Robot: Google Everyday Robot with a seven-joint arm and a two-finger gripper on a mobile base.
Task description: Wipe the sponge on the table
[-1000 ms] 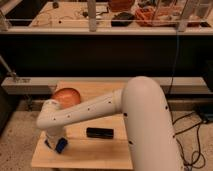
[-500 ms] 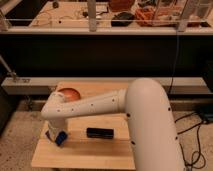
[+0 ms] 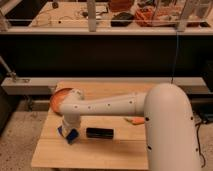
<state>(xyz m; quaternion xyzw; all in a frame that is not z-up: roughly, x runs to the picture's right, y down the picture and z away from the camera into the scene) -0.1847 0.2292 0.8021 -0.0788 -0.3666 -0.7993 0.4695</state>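
The end effector (image 3: 70, 128) points down at the left front of the table (image 3: 115, 152), right on the white sponge (image 3: 68, 136), though I cannot tell whether it is clamping it; the sponge looks light, soft and squashy, best pinched across its narrow sides.

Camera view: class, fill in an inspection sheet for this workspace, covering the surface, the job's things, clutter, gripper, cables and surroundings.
Surface: table, light wooden planks with visible seams.
Job's things: white sponge near the picture's left, between the gripper's blue fingers.
Clutter: black bar lying just right of the sponge; orange bowl at the table's back left; small orange item beside the arm, too blurred to name.
Gripper: gripper low over the table, at the sponge; the white arm reaches in from the right.
Cables: blue cable hanging down from the workbench; dark cables on the floor at the right.
Surroundings: cluttered workbench with a railing behind; speckled floor.
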